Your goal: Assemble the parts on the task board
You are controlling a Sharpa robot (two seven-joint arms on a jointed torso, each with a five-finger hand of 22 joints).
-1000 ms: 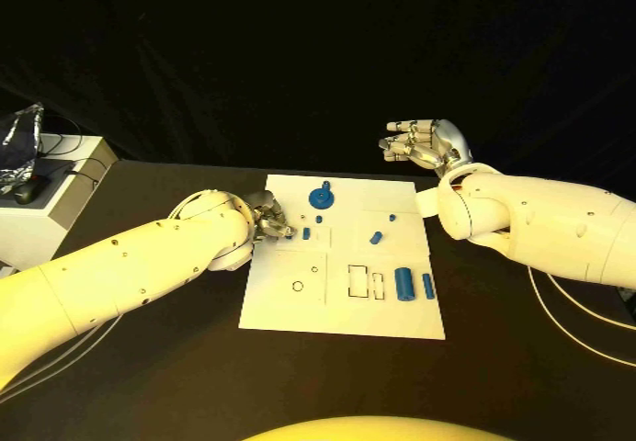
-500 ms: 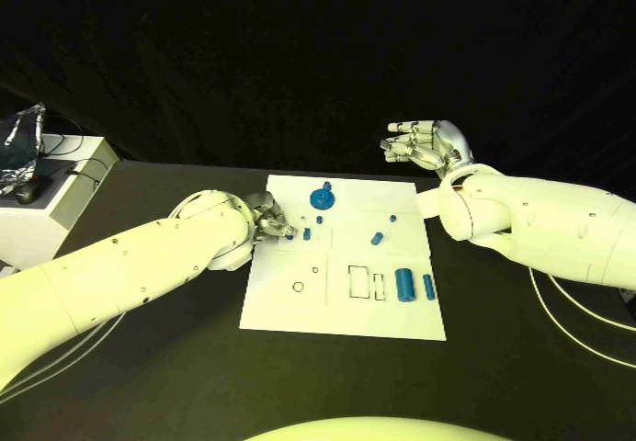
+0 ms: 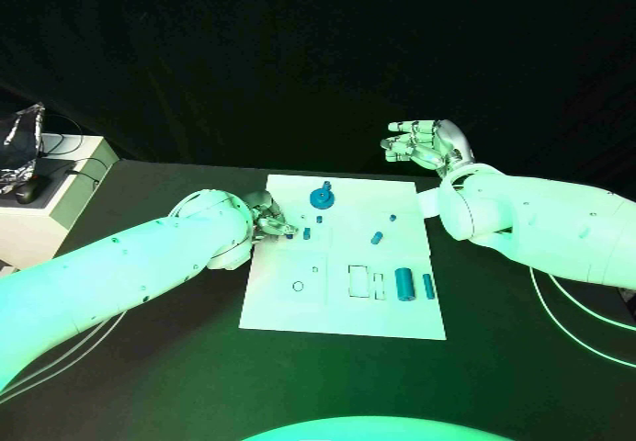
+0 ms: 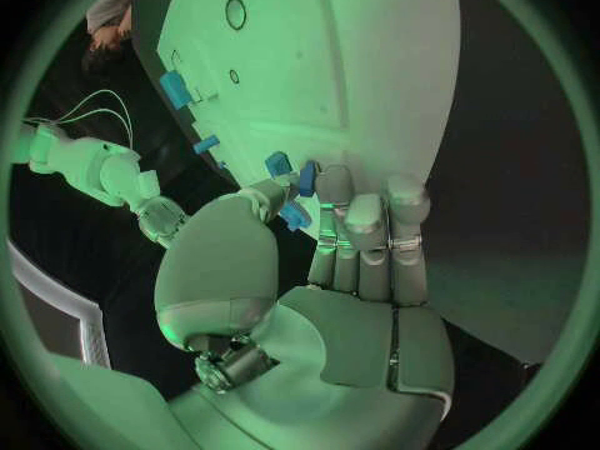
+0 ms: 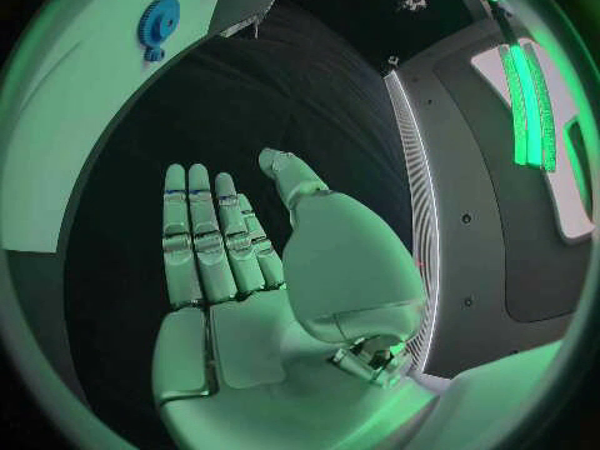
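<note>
1. Table [image 3: 159,367]: black; carries the task board [image 3: 345,312], a white plate lying near the middle, its far edge towards the table's far edge.
2. Left hand [image 3: 269,220]: at the board's left edge, about halfway along it, fingers curled down over a small blue part [image 4: 295,214]. The left wrist view shows that part pinched between thumb and fingertips [image 4: 334,183], grasped, just above the board surface.
3. Right hand [image 3: 425,142]: raised beyond the board's far right corner, well apart from it, fingers spread, released, holding nothing.
4. Blue gear [image 3: 321,197]: stands near the board's far edge.
5. Large blue cylinder [image 3: 404,284] and a thinner blue bar [image 3: 428,286]: side by side near the board's right edge.
6. Small blue peg [image 3: 377,238]: lies mid-board.
7. Step in hand, as judged: seating the pinched part by the left edge. Next move calls for aligning it over its socket, then pressing straight down; which socket I cannot tell.
</note>
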